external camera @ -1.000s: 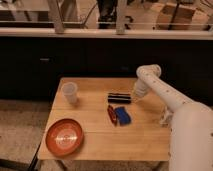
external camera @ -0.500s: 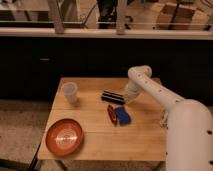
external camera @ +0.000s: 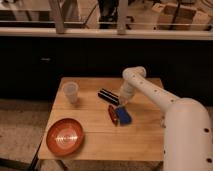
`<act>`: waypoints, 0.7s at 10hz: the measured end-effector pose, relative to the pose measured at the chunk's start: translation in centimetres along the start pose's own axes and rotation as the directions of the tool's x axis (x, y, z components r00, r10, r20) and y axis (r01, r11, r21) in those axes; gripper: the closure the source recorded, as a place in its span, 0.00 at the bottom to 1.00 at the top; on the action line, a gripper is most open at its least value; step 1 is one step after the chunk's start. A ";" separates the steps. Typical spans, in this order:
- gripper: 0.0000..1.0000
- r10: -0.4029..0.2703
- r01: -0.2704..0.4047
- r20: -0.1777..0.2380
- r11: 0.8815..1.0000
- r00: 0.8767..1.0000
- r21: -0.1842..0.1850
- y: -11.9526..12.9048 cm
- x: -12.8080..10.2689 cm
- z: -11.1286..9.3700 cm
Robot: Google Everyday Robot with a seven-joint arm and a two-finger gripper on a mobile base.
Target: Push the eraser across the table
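Clear cup (external camera: 71,92), orange plate (external camera: 65,136), blue block with red piece (external camera: 120,115)

A small, long, narrow black rectangular eraser (external camera: 108,96) with a faint lighter stripe is seen lying flat on the small rectangular light-brown wooden tabletop (external camera: 100,135) with visible plank grain. It is placed near the middle of the far half, angled slightly, its right end lower. The end effector (external camera: 123,101) is positioned at that right end.

The gripper (external camera: 121,101) at the eraser's (external camera: 108,96) right end is too small to read. The table's (external camera: 95,140) near right corner hides behind the robot's body (external camera: 187,137)
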 end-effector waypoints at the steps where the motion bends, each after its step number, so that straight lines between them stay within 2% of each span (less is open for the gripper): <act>1: 1.00 -0.015 0.015 -0.003 1.000 1.000 -0.001 0.0 -0.2 -0.1; 2: 1.00 -0.034 0.034 0.004 0.999 0.999 -0.002 -0.1 -0.7 -0.1; 3: 1.00 -0.092 0.092 0.015 0.996 0.996 0.016 -1.3 -2.5 -0.4; 4: 1.00 -0.117 0.116 0.020 0.993 0.993 0.024 -2.0 -3.6 -0.5; 7: 1.00 -0.245 0.244 0.020 0.969 0.969 0.050 -5.5 -8.9 -1.4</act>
